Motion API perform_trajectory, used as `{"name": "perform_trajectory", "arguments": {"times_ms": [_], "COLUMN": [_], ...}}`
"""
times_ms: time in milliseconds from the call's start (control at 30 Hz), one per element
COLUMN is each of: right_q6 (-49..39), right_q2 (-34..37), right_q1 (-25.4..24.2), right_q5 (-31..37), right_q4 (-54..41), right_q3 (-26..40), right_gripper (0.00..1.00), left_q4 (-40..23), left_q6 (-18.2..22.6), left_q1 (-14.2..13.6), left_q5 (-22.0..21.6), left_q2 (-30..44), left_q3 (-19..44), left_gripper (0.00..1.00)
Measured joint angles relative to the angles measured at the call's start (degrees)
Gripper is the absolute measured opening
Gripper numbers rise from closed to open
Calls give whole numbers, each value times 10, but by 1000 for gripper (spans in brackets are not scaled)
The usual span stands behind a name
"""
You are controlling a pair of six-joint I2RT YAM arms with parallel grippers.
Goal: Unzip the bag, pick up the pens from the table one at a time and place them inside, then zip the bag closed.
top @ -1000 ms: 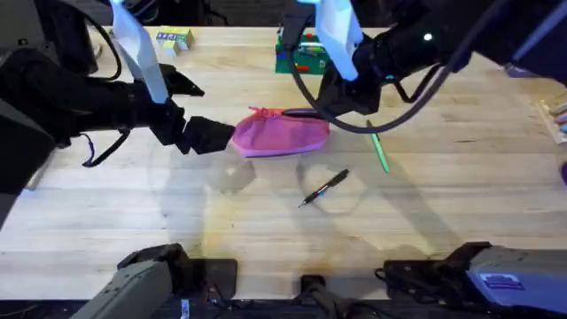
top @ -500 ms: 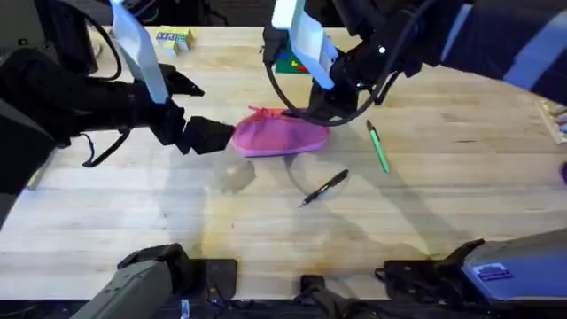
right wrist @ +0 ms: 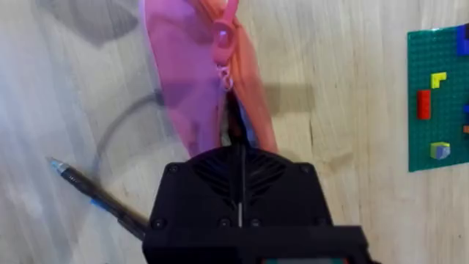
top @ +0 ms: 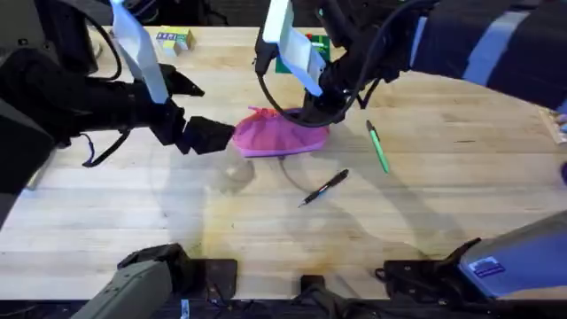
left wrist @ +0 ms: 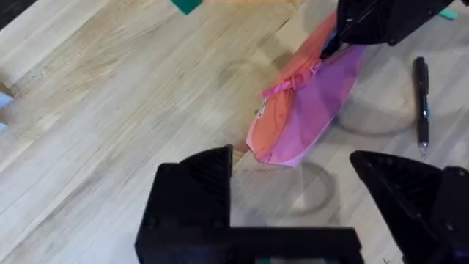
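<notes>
With the right gripper pressed onto the pink pouch, fingers shut, and the left gripper spread open just short of it, the unanchored pouch risked sliding.

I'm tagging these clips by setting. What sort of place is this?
Probably a robotics lab bench rather than a home or office: two robot arms work over a butcher-block table, handling a pink pouch, with two pens and a green board of small parts laid out like test props.
</notes>
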Motion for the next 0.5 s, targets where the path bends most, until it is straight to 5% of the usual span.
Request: {"name": "perform_trajectory", "arguments": {"times_ms": [500], "right_q6": [0], "right_q2": [40], "right_q1": [3], "right_q5": [-18], "right_q4": [33], "right_q3": [0], "right_gripper": [32], "left_q4": [0], "left_q6": [0], "left_q1": [0], "left_q5": [0], "left_q2": [0], "left_q3": [0], "left_gripper": [993]}}
